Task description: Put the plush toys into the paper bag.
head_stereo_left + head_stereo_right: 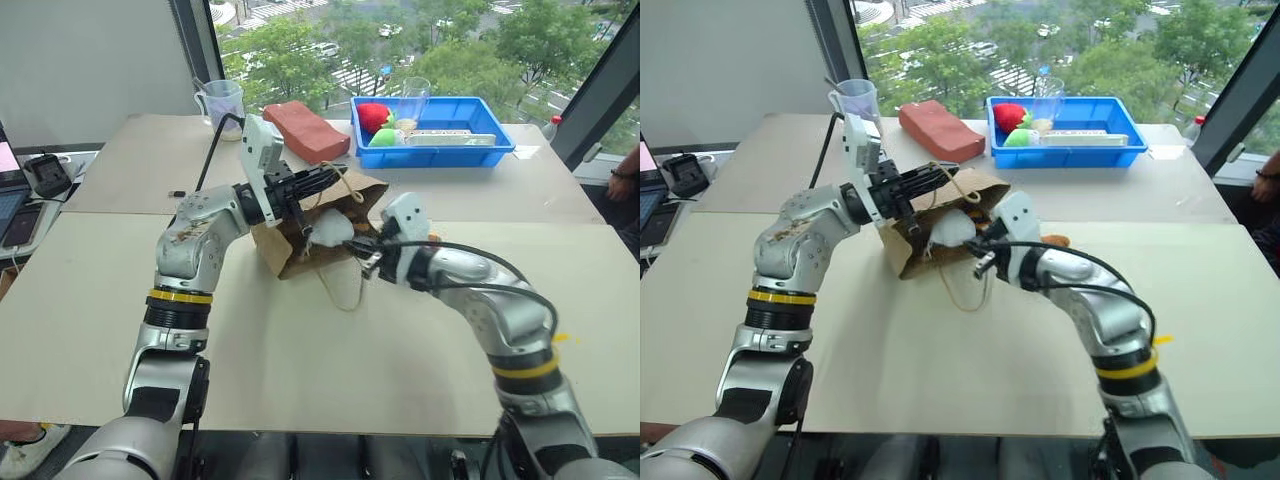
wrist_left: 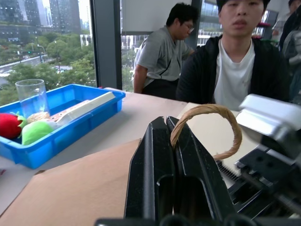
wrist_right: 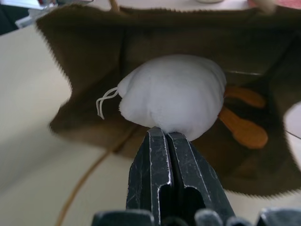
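The brown paper bag lies on its side in the middle of the table, mouth toward my right arm. My left gripper is shut on one twine handle and holds the bag's upper edge up. My right gripper is shut on the white plush toy, which sits right at the bag's mouth. Two orange-brown soft parts show beyond it inside the bag; I cannot tell whether they belong to it. A small orange-brown patch peeks out behind my right hand.
At the back stand a blue tray with red and green plush fruit and a clear cup, a reddish-brown block and a measuring cup. The bag's other handle trails on the table. Two people sit off the table's right end.
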